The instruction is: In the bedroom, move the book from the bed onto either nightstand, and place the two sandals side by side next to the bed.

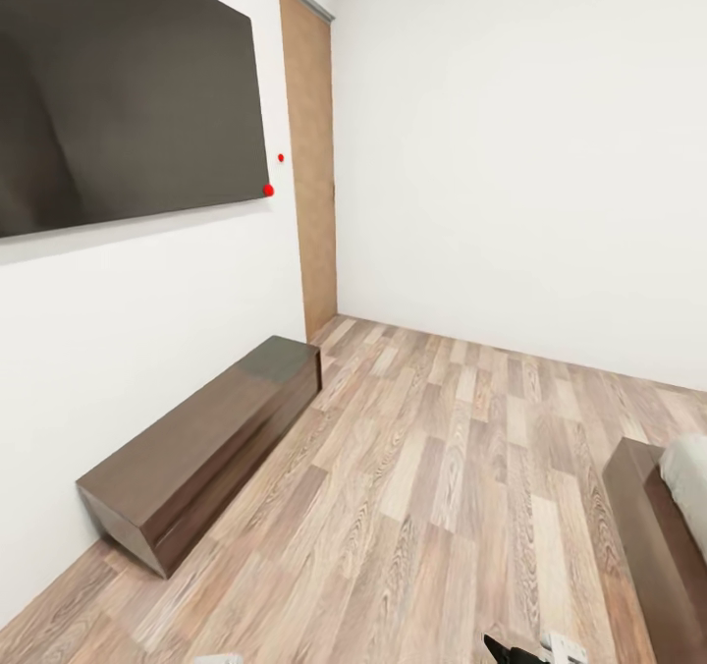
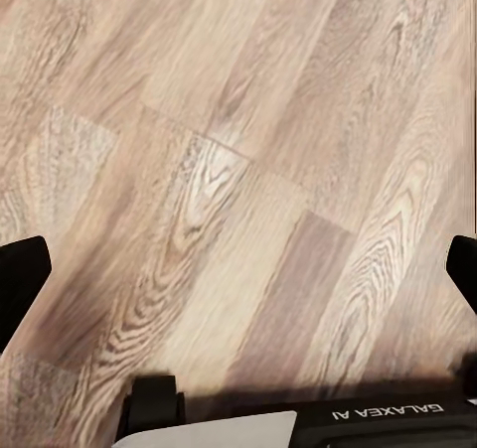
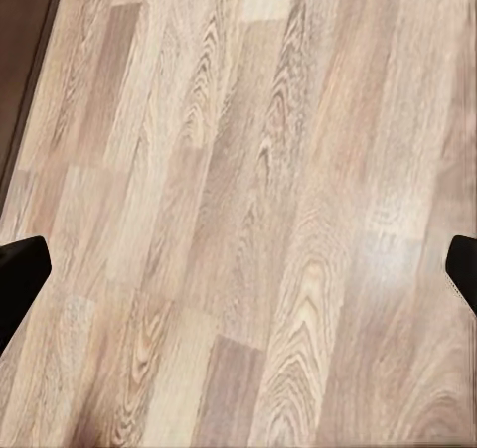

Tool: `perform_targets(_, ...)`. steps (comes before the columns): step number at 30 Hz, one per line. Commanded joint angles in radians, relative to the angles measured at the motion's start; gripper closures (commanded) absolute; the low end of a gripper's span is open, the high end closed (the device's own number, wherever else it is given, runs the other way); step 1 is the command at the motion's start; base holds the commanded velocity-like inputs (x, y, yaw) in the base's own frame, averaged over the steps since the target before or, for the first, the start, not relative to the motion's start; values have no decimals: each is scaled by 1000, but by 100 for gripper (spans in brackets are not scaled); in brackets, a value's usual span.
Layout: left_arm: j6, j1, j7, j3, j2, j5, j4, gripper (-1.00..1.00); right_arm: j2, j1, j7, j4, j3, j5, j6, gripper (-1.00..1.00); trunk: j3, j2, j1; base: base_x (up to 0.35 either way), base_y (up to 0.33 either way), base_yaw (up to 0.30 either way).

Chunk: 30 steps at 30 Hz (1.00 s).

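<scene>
I am in the bedroom, looking at a corner of the bed [image 1: 650, 536]: its dark brown frame with the pale mattress [image 1: 689, 492] on it, at the lower right of the head view. The book, the sandals and the nightstand are out of view. My left gripper [image 2: 238, 269] hangs open over bare wood-plank floor, its dark fingertips [image 2: 20, 279] far apart with nothing between them. My right gripper [image 3: 238, 274] is also open above the floor and holds nothing.
A long low dark dresser [image 1: 206, 448] stands against the left wall under a large dark screen [image 1: 118, 94]. A wooden door [image 1: 309, 163] is in the far corner. Open floor [image 1: 442, 468] stretches between dresser and bed. A dark furniture edge [image 3: 20, 61] borders the right wrist view.
</scene>
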State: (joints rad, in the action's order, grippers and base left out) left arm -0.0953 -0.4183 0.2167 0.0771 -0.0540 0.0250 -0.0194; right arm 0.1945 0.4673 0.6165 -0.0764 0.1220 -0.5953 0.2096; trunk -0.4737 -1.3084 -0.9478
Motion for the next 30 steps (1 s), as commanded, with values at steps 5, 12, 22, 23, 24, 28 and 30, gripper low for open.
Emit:
perform_targets(5, -1, 0, 6, 7, 0, 3, 1, -100, -1, 2, 5, -5, 8, -8, 7, -100, -1, -1, 0, 2, 0, -299)
perform_targets(12, -1, 0, 6, 7, 0, 3, 1, -100, -1, 2, 5, -5, 8, -8, 7, -100, -1, -1, 0, 0, 0, -300)
perform_targets(22, -1, 0, 6, 6, 0, 3, 1, -100, -1, 2, 4, -5, 8, -8, 7, -100, -1, -1, 0, 0, 0, -300)
perform_targets(23, -1, 0, 6, 6, 0, 3, 1, -100, -1, 2, 4, -5, 8, -8, 7, -100, -1, -1, 0, 0, 0, -300)
perform_targets(24, -1, 0, 6, 6, 0, 3, 1, -100, -1, 2, 4, -5, 8, -8, 7, -100, -1, -1, 0, 0, 0, -300)
perform_targets(28, -1, 0, 6, 6, 0, 3, 1, -100, -1, 2, 3, -5, 8, -8, 7, -100, -1, -1, 0, 0, 0, -300)
perform_targets(30, -1, 0, 6, 6, 0, 3, 1, -100, -1, 2, 4, -5, 8, -8, 7, -100, -1, -1, 0, 0, 0, -300)
